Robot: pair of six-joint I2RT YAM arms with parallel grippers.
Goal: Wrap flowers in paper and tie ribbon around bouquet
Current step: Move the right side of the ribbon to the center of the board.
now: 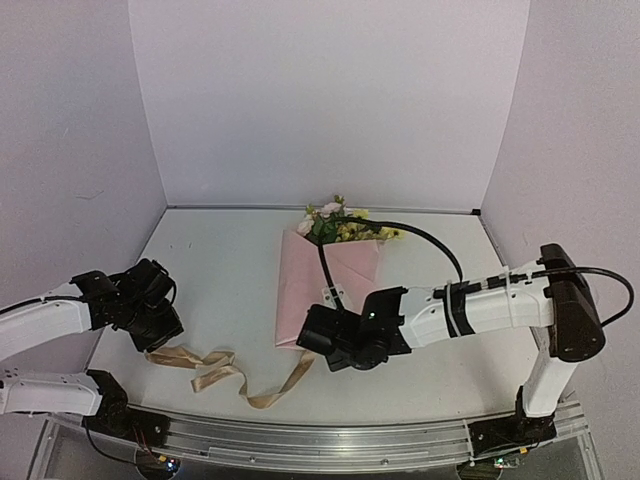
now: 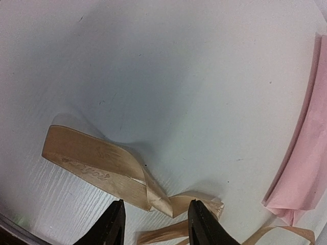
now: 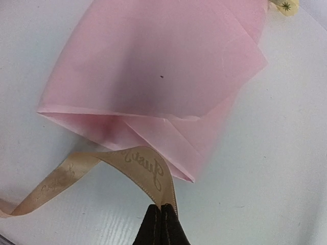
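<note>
- Right hand [image 3: 161, 209]: fingers together, clamped on the ribbon [image 3: 135, 159] just beside the near corner of the paper [image 3: 153, 66]. The strip arches up from the tabletop [image 1: 220, 270] to the fingertips.
- Left hand [image 2: 157, 204]: fingers apart, nothing held. It hovers over the opposite end of the ribbon, where the strip lies folded and twisted on the tabletop.
- Bouquet [image 1: 328, 270]: lies on the tabletop with the folded paper end toward the arms. The flowers [image 1: 335, 222] protrude at the far end. The ribbon is not yet around it; the slack runs loose between the two hands along the near edge.
- Hazard, slip: satin is thin and slick. A pull against the slack lying on the tabletop could draw the strip out of the closed fingers.
- Hazard, unwrapping: nothing secures the folds. If the right hand or a taut ribbon drags across the near corner, the sheet is likely to open or slide. The stems may then shift inside.
- Hazard, twist: the ribbon is turned over on itself near the left hand. Gripping at that spot would carry the twist into the tie.
- Hazard, cable: the right arm's black cable [image 1: 420, 237] arcs above the blooms. Whether it touches them cannot be told. A reach farther forward could snag them.
</note>
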